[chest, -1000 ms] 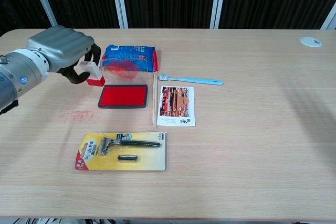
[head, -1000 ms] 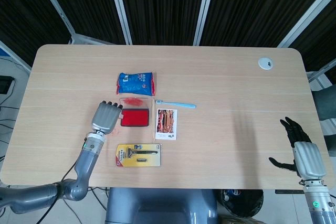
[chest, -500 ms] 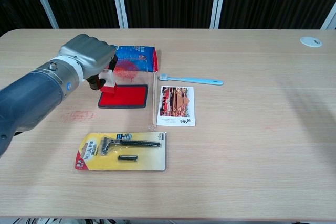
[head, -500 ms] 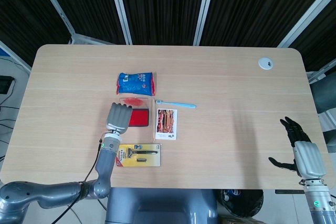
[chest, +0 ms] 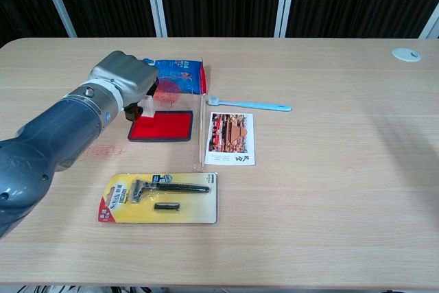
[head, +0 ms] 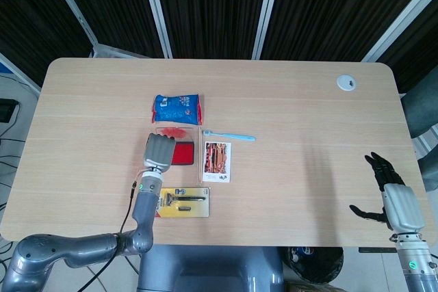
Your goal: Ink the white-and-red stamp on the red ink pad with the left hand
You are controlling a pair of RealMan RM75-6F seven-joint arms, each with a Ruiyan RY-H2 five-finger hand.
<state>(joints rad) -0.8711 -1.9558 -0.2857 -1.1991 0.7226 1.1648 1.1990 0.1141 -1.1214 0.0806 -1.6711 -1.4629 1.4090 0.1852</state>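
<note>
My left hand [chest: 125, 79] [head: 159, 151] grips the white-and-red stamp [chest: 146, 108], whose white body and red base show just under the curled fingers. The stamp stands over the left part of the red ink pad [chest: 164, 126] [head: 183, 154]; whether it touches the pad I cannot tell. In the head view the hand hides the stamp and the pad's left half. My right hand [head: 395, 198] hangs off the table's right front corner with its fingers spread and nothing in it.
A blue snack bag [chest: 180, 75] lies behind the pad. A thin wooden stick [chest: 200, 132], a picture card [chest: 230, 138] and a blue toothbrush [chest: 248, 105] lie to the pad's right. A razor on a yellow card [chest: 160, 197] lies in front.
My left hand has carried the stamp to the right, from beside the pad's left edge to over the pad, and its forearm has come further in. The right hand has not moved.
</note>
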